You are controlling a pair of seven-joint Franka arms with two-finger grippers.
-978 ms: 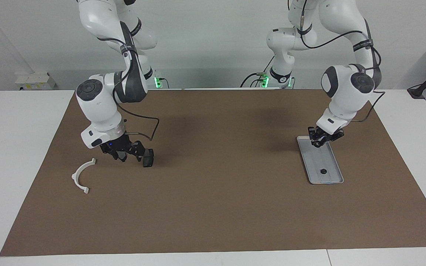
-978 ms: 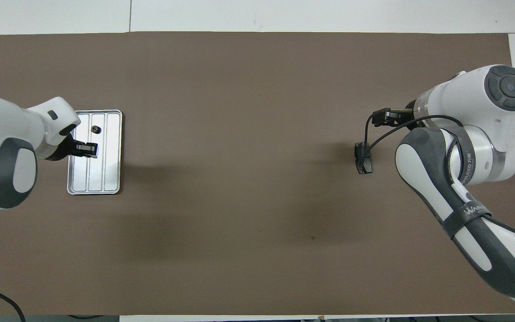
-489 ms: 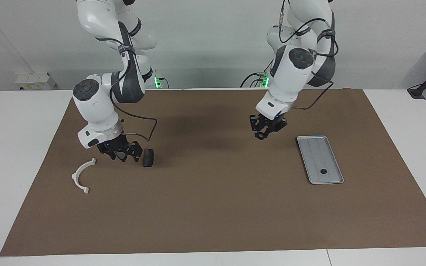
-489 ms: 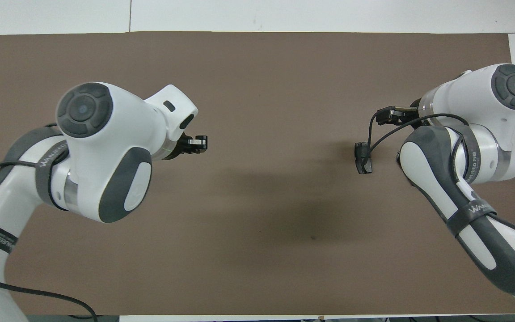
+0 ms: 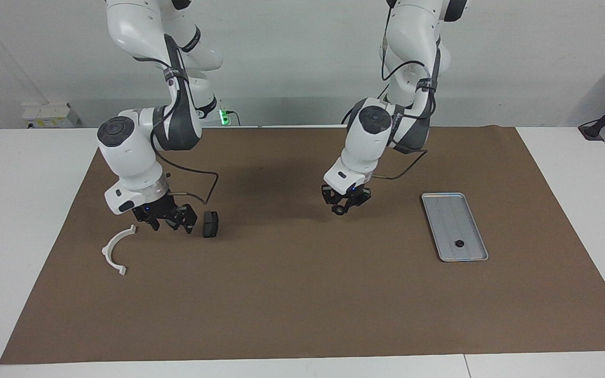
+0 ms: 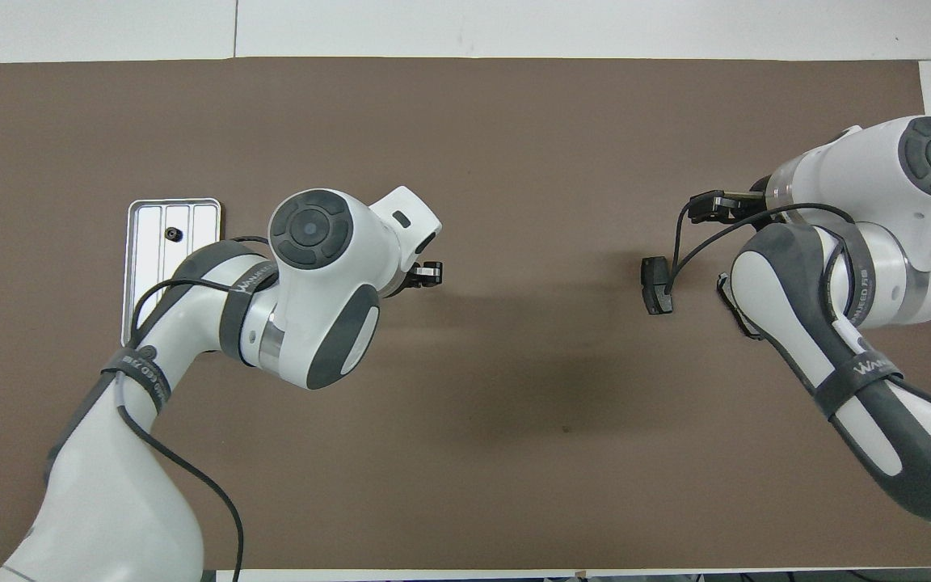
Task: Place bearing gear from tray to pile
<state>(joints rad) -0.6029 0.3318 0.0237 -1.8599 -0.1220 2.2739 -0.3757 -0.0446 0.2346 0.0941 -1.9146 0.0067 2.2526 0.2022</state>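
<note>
The silver tray (image 5: 449,215) lies on the brown mat toward the left arm's end, and it also shows in the overhead view (image 6: 150,242). One small dark bearing gear (image 5: 459,243) (image 6: 174,234) lies in it. My left gripper (image 5: 340,209) (image 6: 427,275) hangs over the middle of the mat, shut on a small dark round gear. The pile is at the right arm's end: a white half-ring bracket (image 5: 115,251) and one dark grey pad (image 5: 209,224) (image 6: 658,284). My right gripper (image 5: 167,224) is open and low between them, holding nothing. The right arm hides the bracket in the overhead view.
The brown mat (image 5: 302,294) covers most of the white table. Black cables loop from both wrists; one hangs close to the dark pad.
My left gripper has moved level from the tray over the mat toward the pile, carrying the small gear. My right gripper has barely moved, only slightly away from the dark pad toward the bracket.
</note>
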